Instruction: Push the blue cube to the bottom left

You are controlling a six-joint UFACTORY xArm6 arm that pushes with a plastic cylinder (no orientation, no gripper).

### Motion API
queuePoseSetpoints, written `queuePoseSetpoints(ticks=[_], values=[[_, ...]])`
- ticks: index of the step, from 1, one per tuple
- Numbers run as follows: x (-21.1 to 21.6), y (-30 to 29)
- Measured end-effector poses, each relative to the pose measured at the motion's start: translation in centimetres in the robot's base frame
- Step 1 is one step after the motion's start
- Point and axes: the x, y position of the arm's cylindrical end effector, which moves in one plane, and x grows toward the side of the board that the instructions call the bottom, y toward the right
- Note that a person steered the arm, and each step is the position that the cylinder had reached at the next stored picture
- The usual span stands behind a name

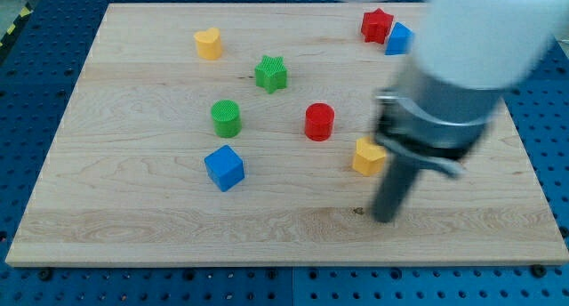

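Observation:
The blue cube (224,167) lies on the wooden board (133,226), left of centre and toward the view's bottom. My tip (384,218) rests on the board far to the cube's right and a little lower, just below a yellow block (367,156). The rod and arm above it are blurred. The tip touches no block.
A green cylinder (226,117) stands just above the blue cube. A red cylinder (319,122) is at centre, a green star (271,74) above it. A yellow heart (208,44) is top left. A red star (376,25) and a blue block (399,39) are top right.

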Motion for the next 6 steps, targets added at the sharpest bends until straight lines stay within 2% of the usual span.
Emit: queuePoseSetpoints(ticks=[1, 2, 4, 5, 6], values=[[-4.6, -7.3], [-6.5, -8.5], [-2.6, -14.7], [-2.6, -15.8], [-4.9, -15.8]])
